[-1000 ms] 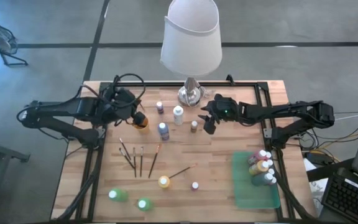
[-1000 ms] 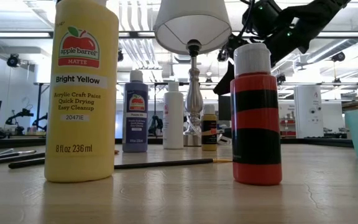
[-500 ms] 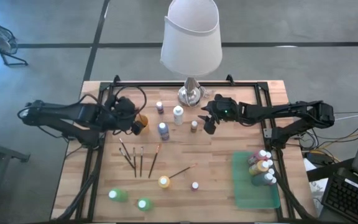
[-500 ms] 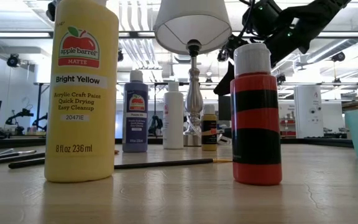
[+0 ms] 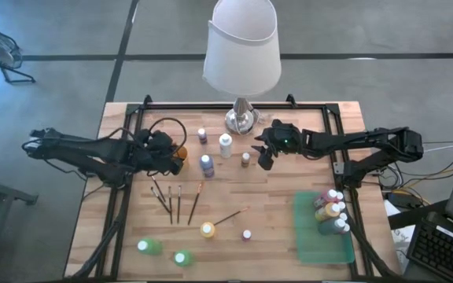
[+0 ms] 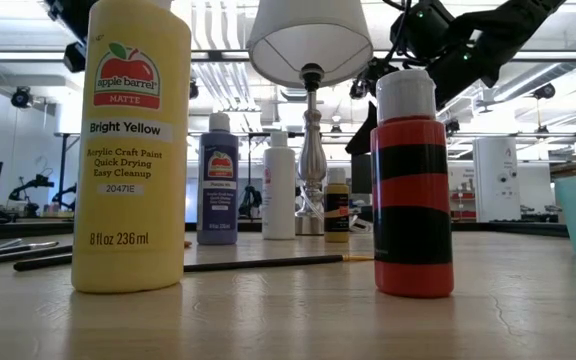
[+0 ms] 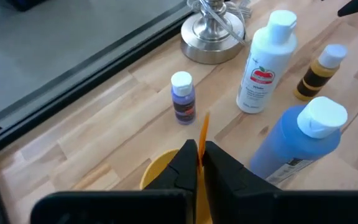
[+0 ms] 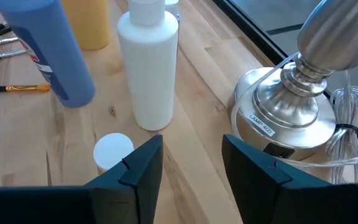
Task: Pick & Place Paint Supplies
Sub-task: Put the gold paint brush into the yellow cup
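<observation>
Wood-plank tabletop [image 5: 274, 196] on a black frame, grey floor around it, lab room with ceiling lights behind in the low view; lamp [image 5: 241, 47] with white shade stands at the far edge. Green tray [image 5: 309, 244] at the near right corner already holds a cluster of small white-capped paint bottles [image 5: 331, 211], so part of the job looks done. Most is left: blue bottle [image 5: 207, 164], white bottle [image 5: 226, 145], small purple bottle [image 5: 202, 135] and small ochre bottle [image 5: 245, 159] sit near the lamp base; loose paintbrushes [image 5: 175, 200] lie mid-table; a yellow bottle [image 5: 208, 229], a small red bottle [image 5: 246, 234] and two green bottles [image 5: 163, 251] stand along the near edge. Left claw [image 5: 170, 153] is over the left-centre of the tabletop, just beside the blue bottle, with an orange-yellow cup [image 5: 180, 152] right under it; in its wrist view the fingers [image 7: 185, 165] are pressed together with only a thin orange sliver between, cannot tell what that sliver is or whether anything is truly held. Right claw [image 5: 263, 151] hovers near the lamp base, just beside the ochre bottle; its wrist view shows the fingers [image 8: 143, 163] standing apart with nothing between them, a white cap [image 8: 113, 150] just off one finger and the white bottle ahead. Judgement: early-to-mid task, tray filling started, next grab likely the ochre bottle by the right claw.
</observation>
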Available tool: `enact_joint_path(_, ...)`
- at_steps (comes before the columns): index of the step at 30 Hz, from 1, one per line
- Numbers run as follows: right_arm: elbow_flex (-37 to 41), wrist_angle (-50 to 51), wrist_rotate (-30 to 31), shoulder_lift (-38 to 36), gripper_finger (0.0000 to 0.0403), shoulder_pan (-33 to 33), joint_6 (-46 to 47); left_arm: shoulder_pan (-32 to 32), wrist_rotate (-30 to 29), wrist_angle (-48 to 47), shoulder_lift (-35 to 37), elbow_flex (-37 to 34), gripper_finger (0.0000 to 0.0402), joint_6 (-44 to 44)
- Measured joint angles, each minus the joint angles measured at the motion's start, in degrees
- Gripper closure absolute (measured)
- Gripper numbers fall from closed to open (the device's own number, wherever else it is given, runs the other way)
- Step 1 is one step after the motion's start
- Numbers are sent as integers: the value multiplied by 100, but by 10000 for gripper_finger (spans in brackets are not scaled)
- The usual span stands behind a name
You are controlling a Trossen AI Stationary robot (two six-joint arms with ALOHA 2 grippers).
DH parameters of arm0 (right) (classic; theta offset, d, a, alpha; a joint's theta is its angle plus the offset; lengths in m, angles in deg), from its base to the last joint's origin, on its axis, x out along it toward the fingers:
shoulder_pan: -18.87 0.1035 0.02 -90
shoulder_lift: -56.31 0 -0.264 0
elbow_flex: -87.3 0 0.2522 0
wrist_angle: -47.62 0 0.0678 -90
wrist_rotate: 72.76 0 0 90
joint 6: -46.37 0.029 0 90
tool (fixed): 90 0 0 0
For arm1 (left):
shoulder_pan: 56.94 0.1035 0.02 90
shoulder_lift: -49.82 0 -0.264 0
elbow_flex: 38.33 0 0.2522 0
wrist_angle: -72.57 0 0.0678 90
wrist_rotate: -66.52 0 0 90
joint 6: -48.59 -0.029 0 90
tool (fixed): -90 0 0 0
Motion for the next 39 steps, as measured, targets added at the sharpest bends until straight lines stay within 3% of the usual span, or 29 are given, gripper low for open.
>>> enact_joint_path(32,11,-2,2,4,333,2,-215,0,-13,1233,2,-1210,385,308)
enact_joint_path(39,11,-3,2,4,353,0,-238,0,145,1148,-5,-1232,363,306)
